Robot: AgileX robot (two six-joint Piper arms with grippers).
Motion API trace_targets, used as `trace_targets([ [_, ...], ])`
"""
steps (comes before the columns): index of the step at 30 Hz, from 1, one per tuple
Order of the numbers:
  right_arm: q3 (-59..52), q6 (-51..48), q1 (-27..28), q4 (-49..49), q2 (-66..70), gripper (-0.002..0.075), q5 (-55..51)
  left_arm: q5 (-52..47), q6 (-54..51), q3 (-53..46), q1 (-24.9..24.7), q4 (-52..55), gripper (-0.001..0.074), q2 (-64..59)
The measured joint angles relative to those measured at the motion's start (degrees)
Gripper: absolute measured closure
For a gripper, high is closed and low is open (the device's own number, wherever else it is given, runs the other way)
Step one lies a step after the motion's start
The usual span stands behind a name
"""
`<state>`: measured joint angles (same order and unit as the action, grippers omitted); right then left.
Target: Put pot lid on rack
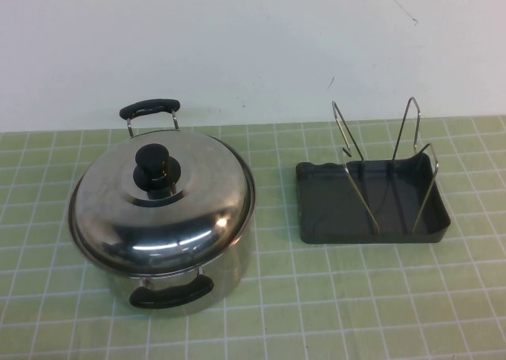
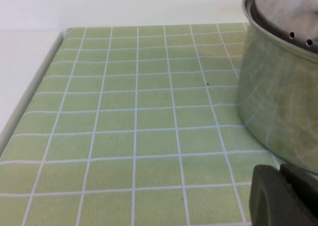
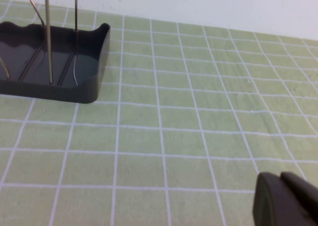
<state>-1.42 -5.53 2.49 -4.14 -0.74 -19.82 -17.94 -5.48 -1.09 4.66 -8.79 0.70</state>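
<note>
The shiny domed pot lid (image 1: 158, 206) with its black knob (image 1: 155, 168) rests on the steel pot (image 1: 170, 285) at the left of the high view. To the right stands the rack (image 1: 371, 206), a dark grey tray with upright silver wire loops (image 1: 403, 166). Neither arm appears in the high view. In the left wrist view my left gripper (image 2: 280, 172) is shut, empty, low over the cloth beside the pot's wall (image 2: 278, 102). In the right wrist view my right gripper (image 3: 280, 179) is shut on nothing, some way from the rack (image 3: 64, 62).
A green checked cloth (image 1: 316, 312) covers the table, with a white wall (image 1: 253, 43) behind it. The pot has two black handles (image 1: 150, 107), one at the back and one at the front. The cloth's left edge (image 2: 30, 92) shows in the left wrist view.
</note>
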Motion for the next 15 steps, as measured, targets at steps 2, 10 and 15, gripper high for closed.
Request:
trace_targets([
  [2,0.0,0.0,0.0,0.0,0.0,0.0727,0.0,0.0,0.0,0.0,0.0,0.0,0.0738,0.0],
  [10,0.0,0.0,0.0,0.0,0.0,0.0727,0.0,0.0,0.0,0.0,0.0,0.0,0.0738,0.0],
  [15,0.0,0.0,0.0,0.0,0.0,0.0727,0.0,0.0,0.0,0.0,0.0,1.0,0.0738,0.0],
])
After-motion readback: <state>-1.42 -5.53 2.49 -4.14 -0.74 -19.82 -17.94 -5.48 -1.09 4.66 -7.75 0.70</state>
